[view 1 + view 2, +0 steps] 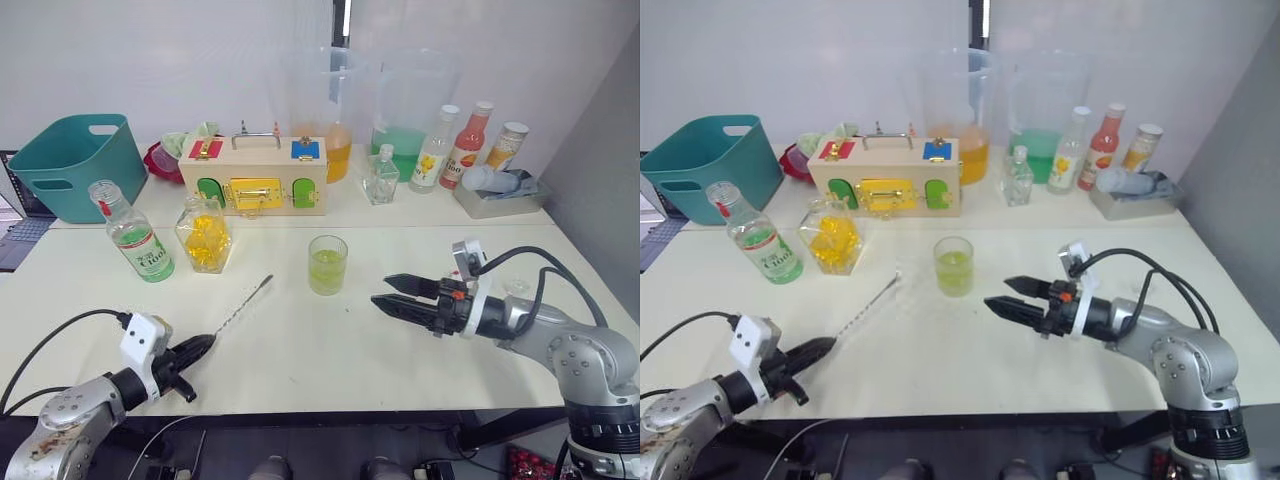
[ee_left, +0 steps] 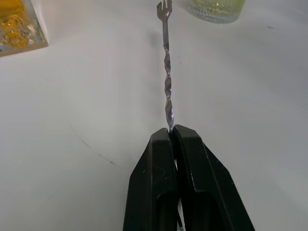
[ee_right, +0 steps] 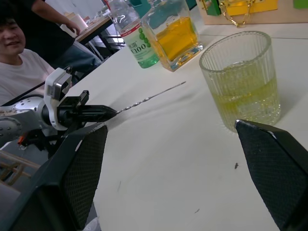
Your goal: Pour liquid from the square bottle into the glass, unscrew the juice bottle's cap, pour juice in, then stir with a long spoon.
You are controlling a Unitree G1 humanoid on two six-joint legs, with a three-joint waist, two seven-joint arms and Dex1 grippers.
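My left gripper (image 1: 203, 346) is shut on one end of the long spoon (image 1: 245, 304), which lies low over the table and points toward the glass (image 1: 327, 264). The glass holds yellow-green liquid. Left of it stand the square bottle (image 1: 205, 236) with yellow liquid and the juice bottle (image 1: 137, 237) with its green-and-white label. I cannot tell if its cap is on. My right gripper (image 1: 380, 290) hovers open just right of the glass, fingers wide apart and empty. In the left wrist view the fingers (image 2: 159, 163) pinch the twisted spoon (image 2: 166, 72).
Along the back stand a teal basket (image 1: 70, 165), a wooden latch box (image 1: 255, 176), two tall pitchers (image 1: 330, 105), a small clear bottle (image 1: 381, 176), several drink bottles (image 1: 465, 146) and a grey tray (image 1: 497, 195). A person (image 3: 21, 62) sits beyond the table's left side.
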